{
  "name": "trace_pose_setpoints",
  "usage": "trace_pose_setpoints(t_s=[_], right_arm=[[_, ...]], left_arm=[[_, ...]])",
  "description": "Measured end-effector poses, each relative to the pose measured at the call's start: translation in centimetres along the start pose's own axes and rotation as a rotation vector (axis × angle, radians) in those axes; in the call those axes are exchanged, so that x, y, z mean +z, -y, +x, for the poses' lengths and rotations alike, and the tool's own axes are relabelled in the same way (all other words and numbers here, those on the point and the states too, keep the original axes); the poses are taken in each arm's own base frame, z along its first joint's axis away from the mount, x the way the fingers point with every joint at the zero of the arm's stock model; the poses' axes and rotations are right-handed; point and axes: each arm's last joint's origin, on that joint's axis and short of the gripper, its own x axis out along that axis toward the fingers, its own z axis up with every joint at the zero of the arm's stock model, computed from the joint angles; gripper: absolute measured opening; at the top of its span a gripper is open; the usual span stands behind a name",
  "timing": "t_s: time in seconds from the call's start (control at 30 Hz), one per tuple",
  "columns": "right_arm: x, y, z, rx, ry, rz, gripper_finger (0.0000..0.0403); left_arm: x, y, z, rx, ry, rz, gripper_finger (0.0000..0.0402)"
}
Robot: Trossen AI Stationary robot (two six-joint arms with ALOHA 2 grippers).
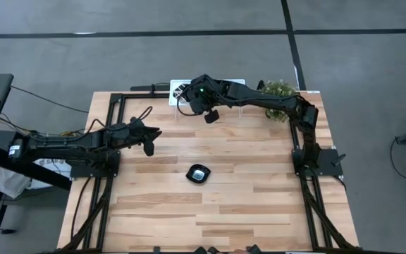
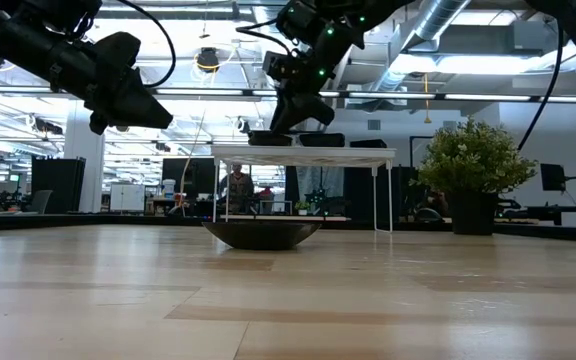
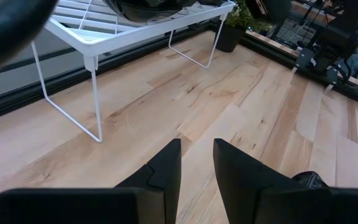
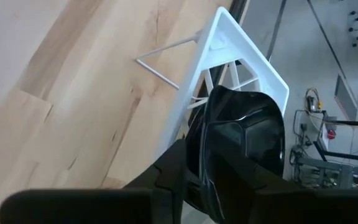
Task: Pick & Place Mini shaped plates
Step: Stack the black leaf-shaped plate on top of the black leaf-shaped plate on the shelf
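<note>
- Mini shaped plates split between two spots: one glossy black dish (image 1: 199,173) alone on the wooden table (image 1: 259,204), mid-board; at least two more up on the white wire rack (image 3: 98,28) at the far edge, one of them being worked right now.
- Right gripper (image 4: 194,165) reaching over the rack's corner, fingers narrowed around the rim of a black plate (image 4: 247,134), one finger inside the bowl and one outside; looks pinched, though whether lifted clear of the wires or resting on them cannot be told.
- Low view: same gripper (image 2: 293,115) straight above the rack top, a dark plate (image 2: 270,138) under its tips, a second plate (image 2: 321,139) just beside it.
- Left gripper (image 3: 197,165) hanging above bare table, well apart from the rack, fingers parted by a narrow gap, holding nothing.
- Best handling, by judgement: squeeze firmly on the rim before raising, since glossy glaze slips; lift straight up to clear the wires and the neighbouring plate.
- Risk: tilted plate catching the lattice, or nudging its neighbour off the edge.
- Potted plant (image 2: 473,160) to the right of the rack, out of the way.
</note>
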Motion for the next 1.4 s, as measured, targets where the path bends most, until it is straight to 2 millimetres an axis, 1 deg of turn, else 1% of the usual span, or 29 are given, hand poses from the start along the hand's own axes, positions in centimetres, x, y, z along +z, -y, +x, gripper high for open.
trace_pose_setpoints(t_s=[0.23,0.37,0.7,1.0,1.23,1.33,1.4], right_arm=[[-0.7,0.4,0.4,0.002,-0.001,0.016,0.0022],[-0.6,0.5,0.4,-0.013,0.007,0.015,0.0003],[-0.2,0.4,0.3,-0.034,-0.002,-0.026,0.0001],[0.2,0.2,0.0,-0.044,-0.022,-0.235,0.0001],[0.1,0.1,0.0,-0.031,-0.030,-0.325,0.0000],[-0.1,0.1,-1.0,-0.005,-0.037,-0.339,0.0000],[-0.2,0.1,-2.2,0.022,-0.026,-0.341,0.0000]], left_arm=[[0.0,0.0,0.0,0.000,0.000,0.000,0.0095],[0.0,0.0,0.0,0.000,0.000,0.000,0.0095],[0.0,0.0,0.0,0.000,0.000,0.000,0.0095],[0.0,0.0,0.0,0.000,0.000,0.000,0.0095],[0.0,0.0,0.0,0.000,0.000,0.000,0.0095],[0.0,0.0,0.0,0.000,0.000,0.011,0.0095],[0.0,0.0,0.0,0.001,-0.001,0.024,0.0095]])
